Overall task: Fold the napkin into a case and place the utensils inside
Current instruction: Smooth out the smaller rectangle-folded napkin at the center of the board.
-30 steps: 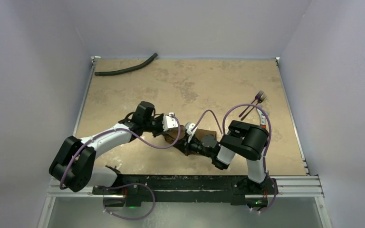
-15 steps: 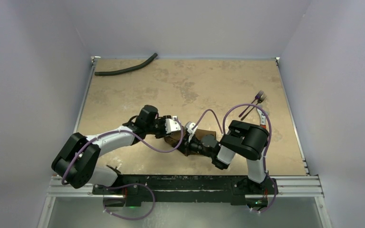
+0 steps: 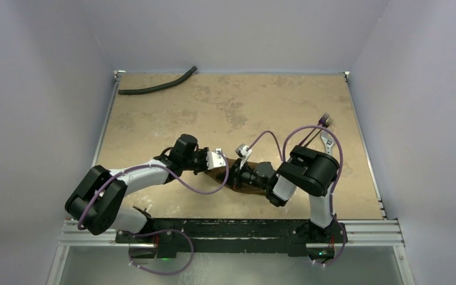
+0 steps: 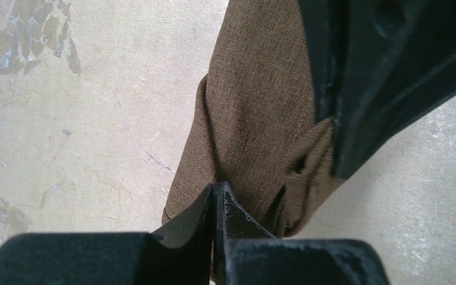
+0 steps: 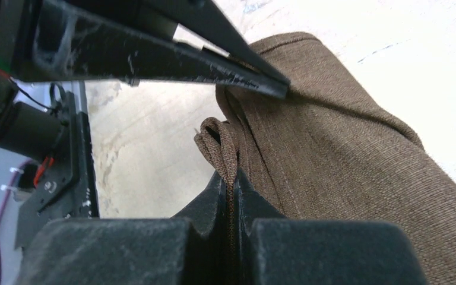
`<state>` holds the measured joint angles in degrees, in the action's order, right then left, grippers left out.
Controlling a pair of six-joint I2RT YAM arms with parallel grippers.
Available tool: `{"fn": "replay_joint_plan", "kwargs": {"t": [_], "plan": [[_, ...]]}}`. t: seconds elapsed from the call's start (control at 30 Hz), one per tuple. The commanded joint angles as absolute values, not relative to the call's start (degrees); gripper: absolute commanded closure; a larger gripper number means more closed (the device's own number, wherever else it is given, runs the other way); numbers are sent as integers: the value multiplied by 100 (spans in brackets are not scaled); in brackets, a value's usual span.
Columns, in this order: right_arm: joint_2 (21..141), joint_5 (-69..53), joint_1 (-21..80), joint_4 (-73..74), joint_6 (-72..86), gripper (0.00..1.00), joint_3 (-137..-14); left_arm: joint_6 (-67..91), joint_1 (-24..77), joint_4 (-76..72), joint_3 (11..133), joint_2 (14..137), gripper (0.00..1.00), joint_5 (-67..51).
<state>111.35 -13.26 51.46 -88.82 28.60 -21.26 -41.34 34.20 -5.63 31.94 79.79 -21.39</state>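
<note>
Jaws of the left gripper point(image 3: 221, 163) and right gripper point(image 3: 240, 175) are being held shut at the soft brown cloth napkin point(image 3: 224, 176) between them, with the slim purplish metal utensils point(image 3: 325, 121) lying nearer the right arm point(image 3: 309, 172). Left wrist: cloth is being gripped. Right wrist: a fold is being pinched.

The tabletop's point(image 3: 231, 101) far half is open; hose point(image 3: 154, 88) at far-left corner, utensils point(image 3: 325, 120) by right edge (partly behind a cable point(image 3: 306, 129)); left arm point(image 3: 136, 175) and right arm point(image 3: 309, 172) crowd the near middle.
</note>
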Motion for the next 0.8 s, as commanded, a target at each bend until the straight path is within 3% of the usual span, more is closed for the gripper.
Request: {"fn": "replay_joint_plan", "kwargs": {"t": [0.0, 0.07, 0.13, 0.2, 0.23, 0.37, 0.57, 0.77], "plan": [[10856, -1709, 4959, -11171, 3386, 100, -2372, -4099, 3446, -714, 3169, 7863, 100, -2238], [10862, -1783, 4959, -11156, 3362, 100, -2391, -4025, 3450, -664, 3200, 7829, 95, -2238], [10928, -1828, 4964, -11202, 3392, 100, -2375, -3981, 3447, -651, 3230, 7785, 73, -2216], [10991, -1893, 4961, -11238, 3447, 100, -2369, -4005, 3449, -622, 3243, 7778, 70, -2211], [11008, -1924, 4965, -11278, 3462, 100, -2360, -4023, 3446, -633, 3243, 7782, 71, -2165], [11003, -2018, 4965, -11174, 3477, 100, -2343, -4198, 3445, -907, 3122, 7787, 94, -1726], [11146, -2207, 4953, -11120, 3686, 100, -2365, -4331, 3448, -782, 3084, 7788, 100, -1794], [11298, -2677, 4675, -10691, 4331, 100, -2631, -4460, 3445, -476, 3104, 7722, 100, -2037]]}}
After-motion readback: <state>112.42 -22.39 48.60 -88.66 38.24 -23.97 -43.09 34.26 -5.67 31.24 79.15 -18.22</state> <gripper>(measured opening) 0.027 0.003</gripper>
